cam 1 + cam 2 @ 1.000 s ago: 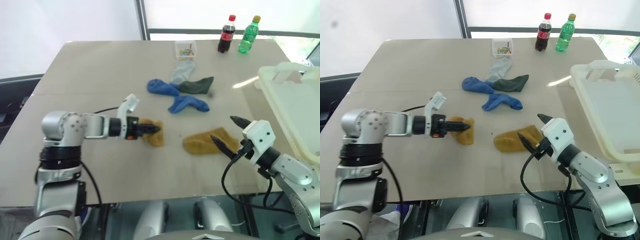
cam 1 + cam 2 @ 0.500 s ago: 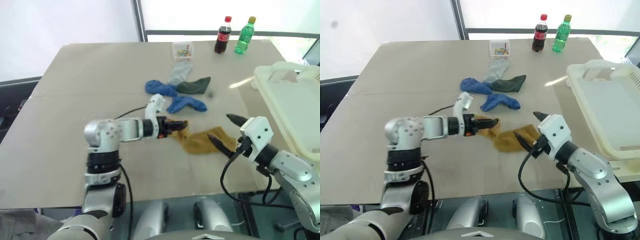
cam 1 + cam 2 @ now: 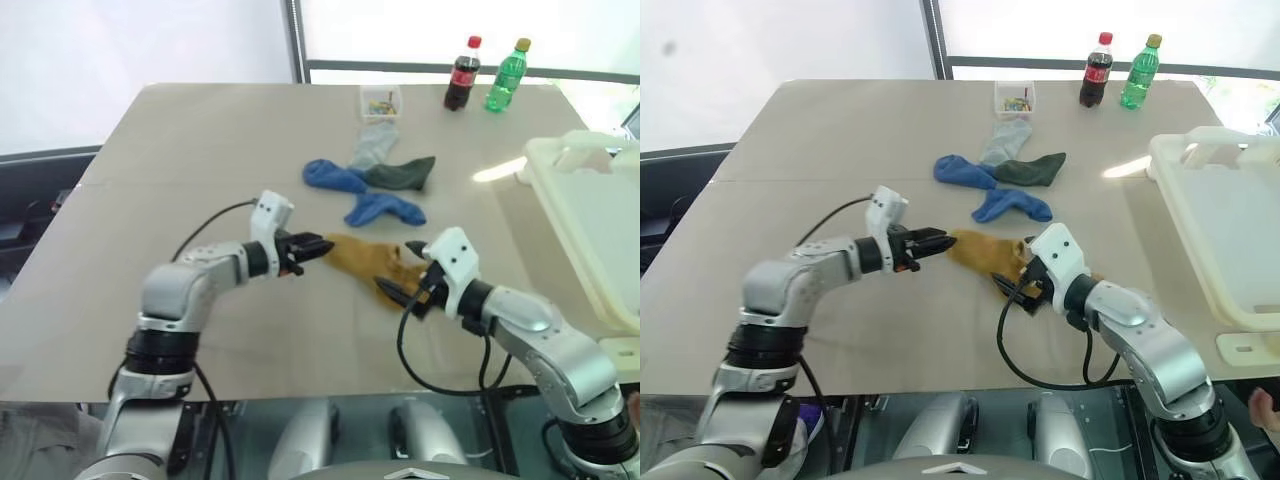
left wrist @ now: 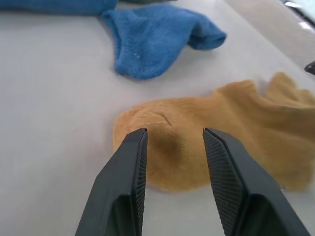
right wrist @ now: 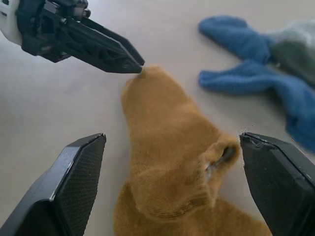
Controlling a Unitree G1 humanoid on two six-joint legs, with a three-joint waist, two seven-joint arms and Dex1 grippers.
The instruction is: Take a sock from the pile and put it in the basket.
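Two mustard socks were observed one over the other on the table (image 3: 180,150), between the two grippers and apart from the rest of the pile (image 3: 375,185), which lay just behind them. The left gripper (image 3: 318,244) was noted at the upper sock's toe end, jaws parted, nothing pinched. The right gripper (image 3: 400,270) was positioned at the cuff end, jaws spread wide on either side of the bunched cuff, not closed on it. The basket (image 3: 590,215) was recorded at the table's right edge, well apart from the socks.
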